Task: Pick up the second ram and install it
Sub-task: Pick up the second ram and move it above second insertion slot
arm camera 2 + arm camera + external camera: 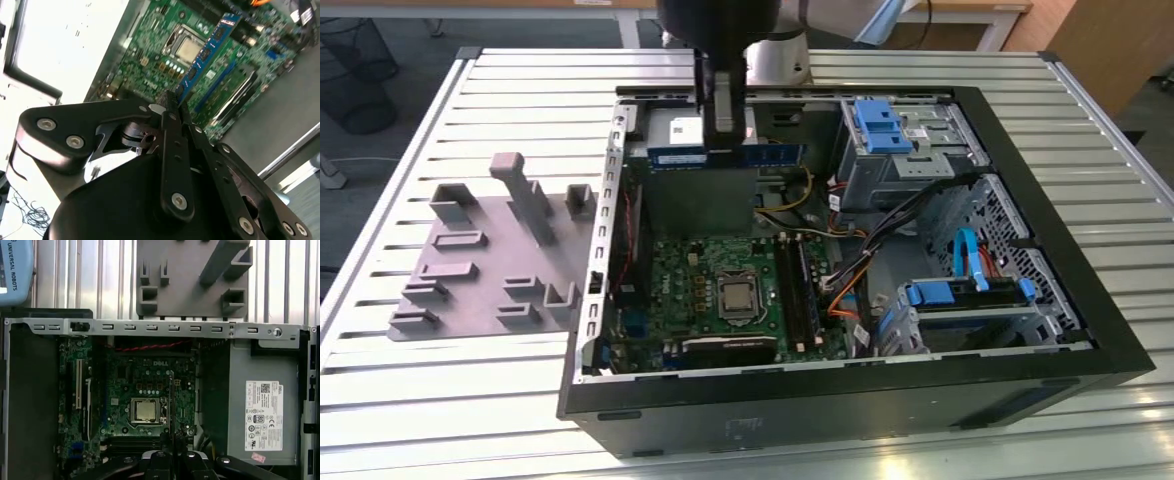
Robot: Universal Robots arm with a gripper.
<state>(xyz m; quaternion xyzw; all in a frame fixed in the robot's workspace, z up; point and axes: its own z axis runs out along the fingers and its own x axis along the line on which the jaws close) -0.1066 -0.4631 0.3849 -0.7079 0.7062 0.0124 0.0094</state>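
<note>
The second ram (774, 154) is a slim blue stick held level above the back of the open computer case, over the power supply end. My gripper (724, 148) is shut on its middle. In the second wrist view the ram (210, 47) runs out from between the black fingers (169, 100) toward the motherboard (150, 60). In the first wrist view the stick shows edge-on as a thin dark line (170, 405) above the board, with the gripper (171, 454) at its base. The black memory slots (797, 290) lie beside the processor (738, 297), lower and nearer the exterior view's front.
A grey fixture plate (494, 260) with upright blocks lies outside the case on the exterior view's left. Blue drive-bay latches (881, 125) and a blue ribbon cable (967, 262) sit on the right. Loose wires (854, 270) cross beside the slots. The metal case rim (150, 327) borders the board.
</note>
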